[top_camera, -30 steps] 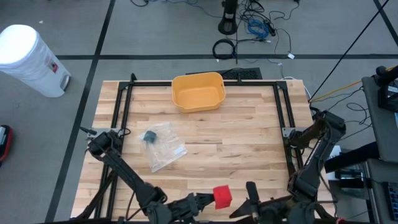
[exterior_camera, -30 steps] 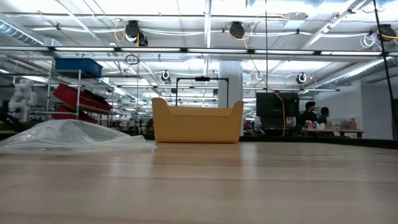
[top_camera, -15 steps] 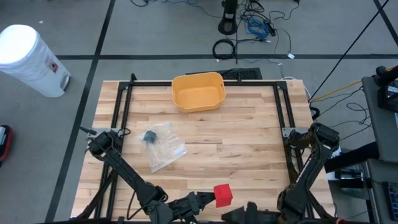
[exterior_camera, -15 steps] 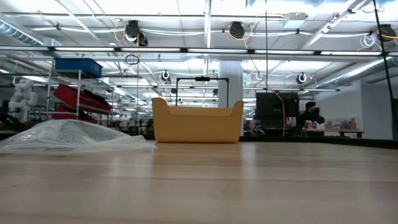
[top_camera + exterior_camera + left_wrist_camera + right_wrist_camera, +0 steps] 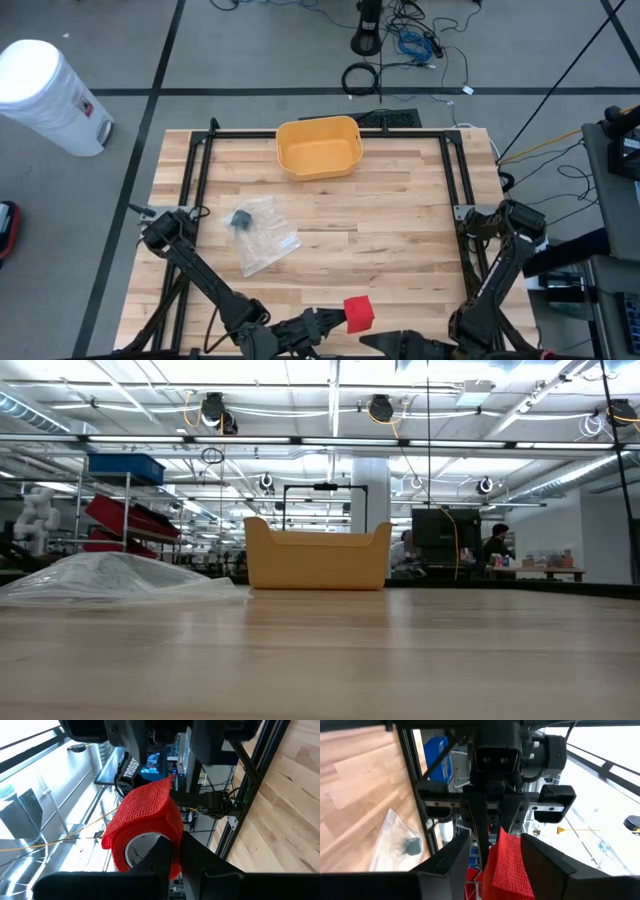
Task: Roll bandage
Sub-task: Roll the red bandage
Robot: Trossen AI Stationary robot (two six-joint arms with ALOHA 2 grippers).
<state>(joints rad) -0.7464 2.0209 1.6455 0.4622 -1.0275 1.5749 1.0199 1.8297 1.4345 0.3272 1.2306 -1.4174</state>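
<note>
The left gripper sits at the near edge of the table, just left of centre, its two fingers pinched narrow on the one red bandage roll; in the left wrist view the roll is clamped through its white core, with the woven red wrap bulging beyond the fingers; the roll hangs over the near rim of the wooden table, raised off the surface. The right gripper lies just to the right of it at the same near edge, facing the left one; its two fingers stand wide apart and hold nothing, with a loose red bandage tail showing between them and the left gripper's body beyond.

Farther out, one clear plastic bag lies on the left half of the table with one small dark object inside; one yellow bin stands at the far edge, near the middle; one white cylindrical bin stands on the floor off the far left corner. In the low view two people show far back in the room.
</note>
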